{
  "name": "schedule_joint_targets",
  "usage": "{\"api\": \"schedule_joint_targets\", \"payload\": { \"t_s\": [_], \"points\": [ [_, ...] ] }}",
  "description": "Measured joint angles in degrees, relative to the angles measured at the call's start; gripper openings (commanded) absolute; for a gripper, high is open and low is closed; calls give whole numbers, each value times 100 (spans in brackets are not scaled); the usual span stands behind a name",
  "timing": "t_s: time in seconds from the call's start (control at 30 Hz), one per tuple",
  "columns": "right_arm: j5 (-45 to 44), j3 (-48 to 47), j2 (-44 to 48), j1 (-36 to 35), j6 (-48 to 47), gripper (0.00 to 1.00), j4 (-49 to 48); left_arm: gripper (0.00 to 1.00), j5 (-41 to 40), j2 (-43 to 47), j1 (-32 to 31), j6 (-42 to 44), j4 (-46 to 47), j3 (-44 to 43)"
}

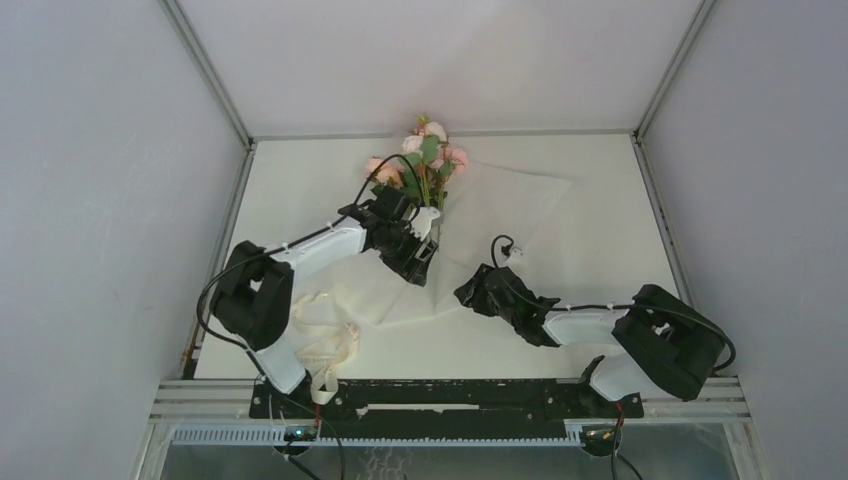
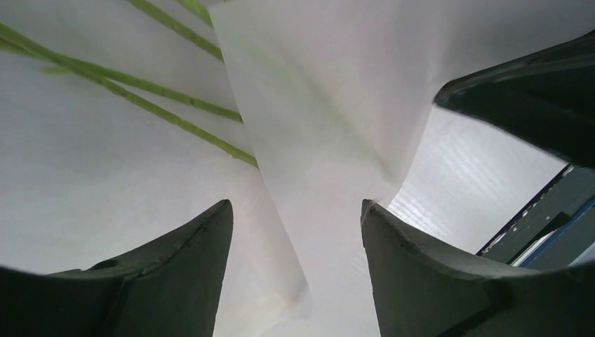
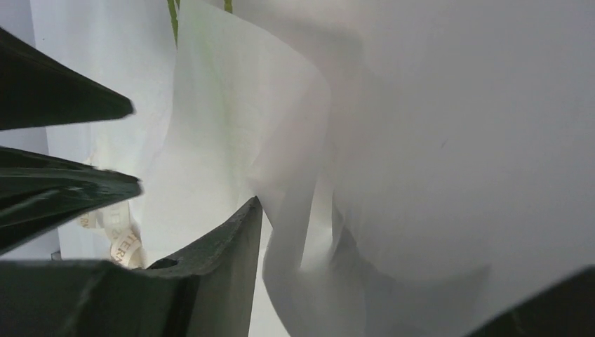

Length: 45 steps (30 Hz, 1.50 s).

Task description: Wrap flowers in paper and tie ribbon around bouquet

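Note:
The pink flowers [image 1: 430, 150] lie at the back of the table, their green stems [image 2: 161, 105] running down onto the off-white paper [image 1: 520, 200]. My left gripper [image 1: 422, 252] hovers over the stems' lower part, open, fingers [image 2: 189, 267] wide apart with a raised paper fold [image 2: 316, 140] standing loose between them. My right gripper [image 1: 472, 290] sits at the paper's near edge. Its one visible finger [image 3: 210, 274] stands just left of a curled paper fold [image 3: 295, 210]; the other finger is mostly hidden behind paper. The cream ribbon [image 1: 330, 345] lies loose near the left arm's base.
The two grippers are close together over the paper, and the left one's dark fingers [image 3: 63, 189] show in the right wrist view. Grey walls enclose the table [image 1: 300, 190] on three sides. The arm bases stand on a rail [image 1: 450, 395] at the near edge.

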<state>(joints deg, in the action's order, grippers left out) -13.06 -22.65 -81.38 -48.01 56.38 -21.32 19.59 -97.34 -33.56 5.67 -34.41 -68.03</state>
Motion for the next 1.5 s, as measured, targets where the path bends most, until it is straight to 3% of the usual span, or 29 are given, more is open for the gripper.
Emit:
{"api": "schedule_joint_targets", "payload": {
  "t_s": [0.4, 0.47, 0.57, 0.6, 0.77, 0.9, 0.97, 1.1, 1.33, 1.43, 1.5],
  "points": [
    [199, 238, 306, 114, 55, 53, 9, 57, 527, -682, 7, 87, -203, 192],
    [254, 264, 345, 144, 55, 53, 11, 42, 586, -680, 7, 125, -223, 192],
    [319, 319, 424, 192, 55, 54, 9, 5, 671, -673, 7, 177, -232, 205],
    [341, 339, 439, 219, 55, 56, 11, 1, 726, -662, 7, 221, -247, 214],
    [466, 463, 525, 382, 55, 67, 7, 0, 922, -496, 17, 293, -343, 225],
    [529, 514, 608, 511, 44, 65, 13, 0, 927, -227, 168, 188, -166, 339],
    [570, 516, 608, 577, 55, 61, 15, 0, 922, -181, 275, 166, -76, 376],
    [616, 538, 551, 693, 111, 38, 9, 0, 914, -229, 356, 74, -2, 417],
    [323, 538, 525, 719, 505, 8, 413, 0, 595, -588, 350, 13, 107, 417],
    [273, 551, 573, 717, 608, 7, 529, 0, 533, -695, 343, -31, 162, 417],
    [258, 566, 664, 717, 656, 15, 614, 0, 511, -748, 337, -68, 214, 417]
  ]
}}
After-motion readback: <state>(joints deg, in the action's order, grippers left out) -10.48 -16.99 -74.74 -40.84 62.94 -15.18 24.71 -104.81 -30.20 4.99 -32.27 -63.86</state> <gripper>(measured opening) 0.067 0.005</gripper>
